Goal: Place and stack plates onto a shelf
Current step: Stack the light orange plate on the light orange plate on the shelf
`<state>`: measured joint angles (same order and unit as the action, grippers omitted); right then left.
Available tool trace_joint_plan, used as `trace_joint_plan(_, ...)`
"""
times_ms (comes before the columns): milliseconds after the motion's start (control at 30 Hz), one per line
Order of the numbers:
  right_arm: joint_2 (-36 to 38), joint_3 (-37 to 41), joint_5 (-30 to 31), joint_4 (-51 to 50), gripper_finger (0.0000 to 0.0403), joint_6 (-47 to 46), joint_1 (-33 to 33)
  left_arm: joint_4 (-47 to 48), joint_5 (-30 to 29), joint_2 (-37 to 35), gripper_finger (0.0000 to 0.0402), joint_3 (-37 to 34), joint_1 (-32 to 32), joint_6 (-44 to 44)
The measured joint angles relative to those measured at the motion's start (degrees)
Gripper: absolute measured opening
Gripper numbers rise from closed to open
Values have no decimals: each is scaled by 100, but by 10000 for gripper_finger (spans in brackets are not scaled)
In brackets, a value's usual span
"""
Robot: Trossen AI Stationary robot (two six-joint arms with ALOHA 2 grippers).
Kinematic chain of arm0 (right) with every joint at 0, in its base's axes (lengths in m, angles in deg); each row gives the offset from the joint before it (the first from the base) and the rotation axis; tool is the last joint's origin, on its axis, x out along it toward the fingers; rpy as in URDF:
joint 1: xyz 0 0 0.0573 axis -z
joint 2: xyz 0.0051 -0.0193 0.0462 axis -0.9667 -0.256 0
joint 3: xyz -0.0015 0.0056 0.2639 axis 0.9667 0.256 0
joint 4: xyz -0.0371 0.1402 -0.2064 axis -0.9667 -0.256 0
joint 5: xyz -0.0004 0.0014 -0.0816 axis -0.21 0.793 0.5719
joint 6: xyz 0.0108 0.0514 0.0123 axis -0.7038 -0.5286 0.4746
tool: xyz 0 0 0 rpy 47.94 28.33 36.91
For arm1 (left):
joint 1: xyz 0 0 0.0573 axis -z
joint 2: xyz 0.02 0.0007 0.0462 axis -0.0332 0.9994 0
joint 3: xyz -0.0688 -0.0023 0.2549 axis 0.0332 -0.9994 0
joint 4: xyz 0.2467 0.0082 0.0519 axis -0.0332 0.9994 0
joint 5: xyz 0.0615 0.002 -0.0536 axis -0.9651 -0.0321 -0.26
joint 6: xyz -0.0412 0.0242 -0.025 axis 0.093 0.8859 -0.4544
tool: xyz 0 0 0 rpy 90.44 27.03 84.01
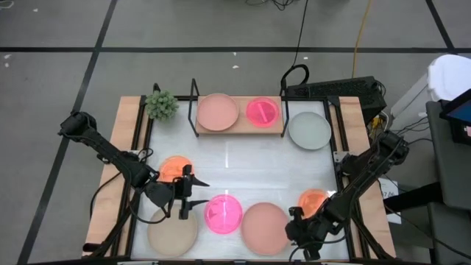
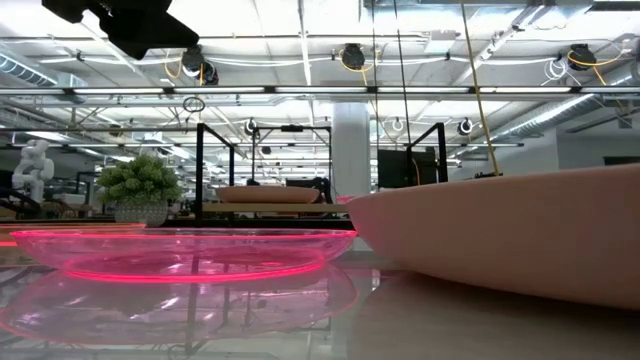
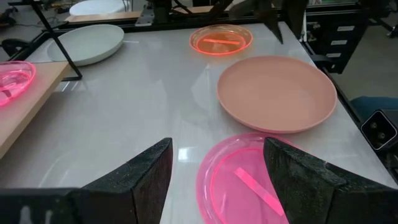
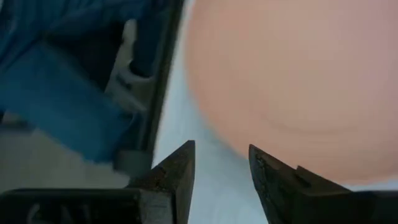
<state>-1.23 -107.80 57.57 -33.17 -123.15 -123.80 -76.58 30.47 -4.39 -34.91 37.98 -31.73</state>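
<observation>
At the near table edge, my right gripper (image 1: 296, 234) sits just beside the dusty pink plate (image 1: 265, 227), jaws apart and holding nothing. I judge the next step is gripping that rim, which calls for closing in on its edge. My left gripper (image 1: 188, 193), jaws apart and empty, hovers by the hot pink plate (image 1: 223, 214). The middle is bare. Farthest, the shelf (image 1: 240, 127) holds two plates side by side, so newcomers must stack.

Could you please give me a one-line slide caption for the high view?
Two plates sit on the shelf; six wait on the table as the open left gripper hovers by a hot-pink one.
</observation>
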Motion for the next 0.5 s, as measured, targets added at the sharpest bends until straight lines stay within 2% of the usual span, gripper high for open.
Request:
trace_joint_plan(300, -475, 0, -172, 193, 137, 2120, -62, 1, -10, 0, 257, 1, -4, -44)
trace_joint_plan(500, -662, 2, -7, 373, 129, 2902, -8, 2, -14, 0, 257, 0, -4, -44)
